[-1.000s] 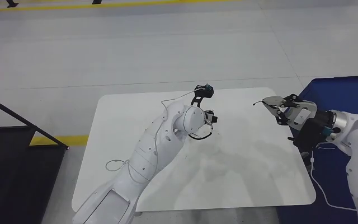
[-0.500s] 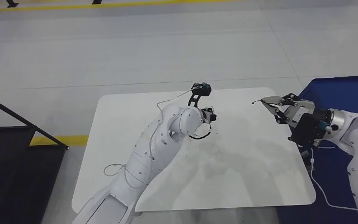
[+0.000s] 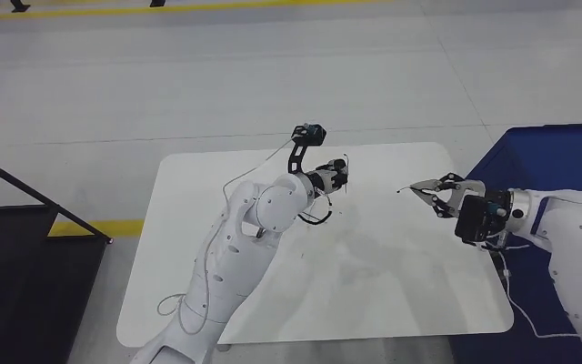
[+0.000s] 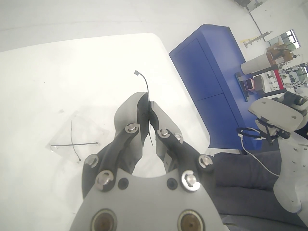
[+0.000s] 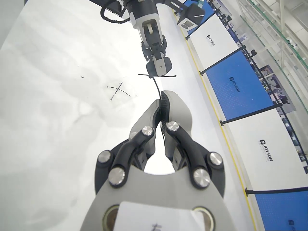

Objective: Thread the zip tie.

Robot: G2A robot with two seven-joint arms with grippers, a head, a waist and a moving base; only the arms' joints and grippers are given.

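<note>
Your right gripper (image 5: 161, 100) is pinched shut on a zip tie (image 5: 157, 87), its middle hidden between the jaws. Farther out over the table (image 5: 48, 73), your left gripper (image 5: 158, 71) clamps a second tie (image 5: 169, 76); from above, the two ties sit apart.

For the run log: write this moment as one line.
left gripper: shut on zip tie | right gripper: shut on second zip tie | ties apart, unthreaded
</note>
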